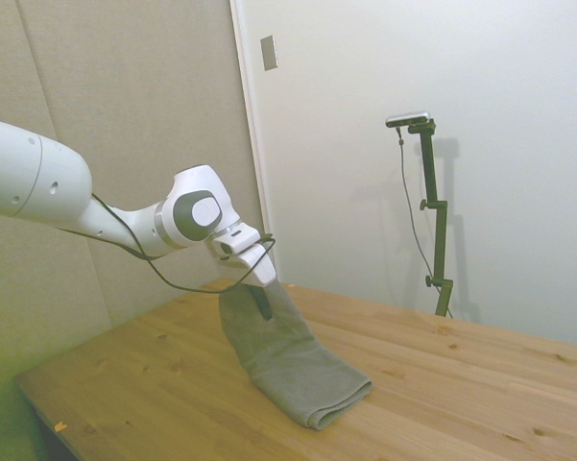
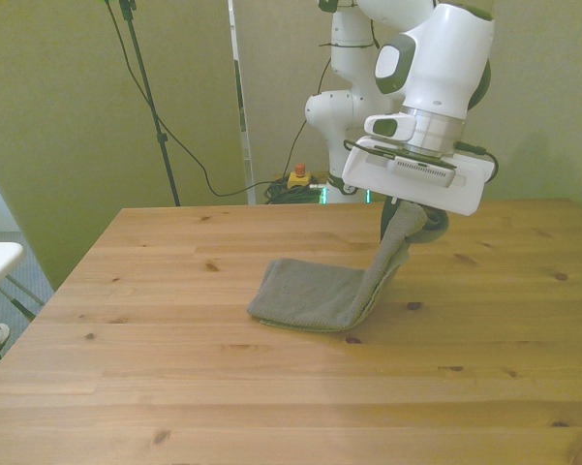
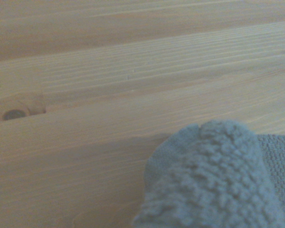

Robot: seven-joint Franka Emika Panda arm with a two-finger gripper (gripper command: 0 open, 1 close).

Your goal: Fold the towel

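Towel: the grey-olive towel (image 1: 293, 370) lies in thick layers on the wooden table (image 2: 174, 387), roughly mid-table. One end is lifted off the wood and rises at a slant to the gripper; the rest stays flat on the boards.

Gripper: your gripper (image 1: 261, 300) is clamped on the raised end of the towel. In the side view a dark finger presses against the cloth, and the cloth hangs taut from it down to the table.

Lifted end, relative to the towel's flat part: it stands above the edge on the front view's right, not yet over the flat part.

Wrist view: you see a blurred hump of terry pile (image 3: 213, 180) close by, with bare planks and a dark knot (image 3: 13, 114) beyond it.

Step in hand: by my reading, you are mid-fold. The end is picked up and raised, but not yet carried across.

Next move calls for: carrying the held end over the flat part toward the front view's left, keeping it high enough that the layers do not drag, then lowering until the edges line up before you release.

Risk: the thick layers may slip or bunch if you move fast.
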